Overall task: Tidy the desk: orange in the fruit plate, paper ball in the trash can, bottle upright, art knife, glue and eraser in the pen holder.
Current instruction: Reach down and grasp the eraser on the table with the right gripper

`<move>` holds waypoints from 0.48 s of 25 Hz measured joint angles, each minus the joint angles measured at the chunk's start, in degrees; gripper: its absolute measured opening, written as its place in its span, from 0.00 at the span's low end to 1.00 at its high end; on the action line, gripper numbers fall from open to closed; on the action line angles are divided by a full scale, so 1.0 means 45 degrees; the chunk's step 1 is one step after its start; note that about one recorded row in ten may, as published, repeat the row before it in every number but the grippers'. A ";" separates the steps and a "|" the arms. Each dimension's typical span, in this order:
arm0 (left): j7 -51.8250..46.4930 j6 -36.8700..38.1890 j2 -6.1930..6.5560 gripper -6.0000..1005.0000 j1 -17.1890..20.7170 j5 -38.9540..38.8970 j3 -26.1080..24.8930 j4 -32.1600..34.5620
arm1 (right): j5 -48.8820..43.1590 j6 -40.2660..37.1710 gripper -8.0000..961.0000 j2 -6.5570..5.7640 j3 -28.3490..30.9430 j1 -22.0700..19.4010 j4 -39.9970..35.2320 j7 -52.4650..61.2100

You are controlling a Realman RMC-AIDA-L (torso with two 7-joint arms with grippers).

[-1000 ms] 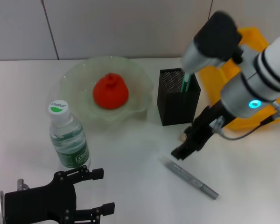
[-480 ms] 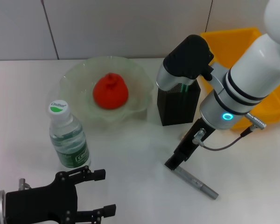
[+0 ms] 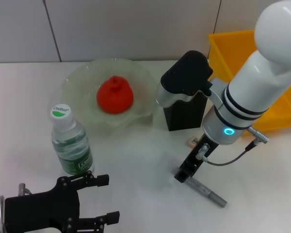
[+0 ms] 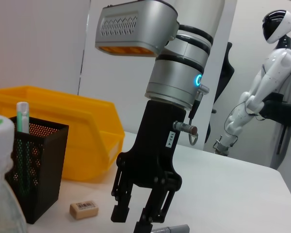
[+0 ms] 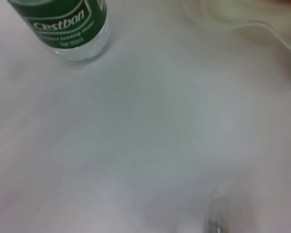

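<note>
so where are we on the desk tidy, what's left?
Done: orange in the fruit plate, bottle upright, a green-capped stick in the pen holder. In hand: right gripper, fingers open, over the grey art knife. Left: knife and eraser, both on the desk. Paper ball not visible. Left gripper idle.

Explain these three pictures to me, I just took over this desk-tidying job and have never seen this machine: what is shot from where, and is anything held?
It is a two-armed robot. The head view looks down on the desk. The right claw hangs open over one end of a grey pen-like stick, likely the art knife, holding nothing. The left claw waits near the front edge, open and empty. The orange lies in the fruit plate, the bottle stands upright, and the eraser lies on the desk by the pen holder, beside the trash can. The left wrist view looks sideways at the right claw; the right wrist view looks down at desk and bottle.
</note>
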 joint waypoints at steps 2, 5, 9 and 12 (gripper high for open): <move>0.0010 0.0006 -0.0001 0.86 -0.0007 0.0001 0.0000 0.0004 | 0.0001 0.0000 0.72 0.0000 -0.0001 0.0002 0.0021 0.0023; 0.0028 0.0010 -0.0002 0.86 -0.0011 0.0000 0.0000 0.0007 | 0.0003 0.0000 0.65 0.0000 -0.0006 0.0012 0.0086 0.0114; 0.0029 0.0010 -0.0003 0.86 -0.0011 0.0001 -0.0001 0.0007 | 0.0004 0.0003 0.51 0.0000 -0.0058 0.0137 0.0280 0.0159; 0.0013 0.0010 -0.0003 0.86 -0.0011 0.0001 -0.0001 0.0008 | -0.0051 0.0022 0.52 -0.0010 -0.0037 0.0159 0.0280 0.0189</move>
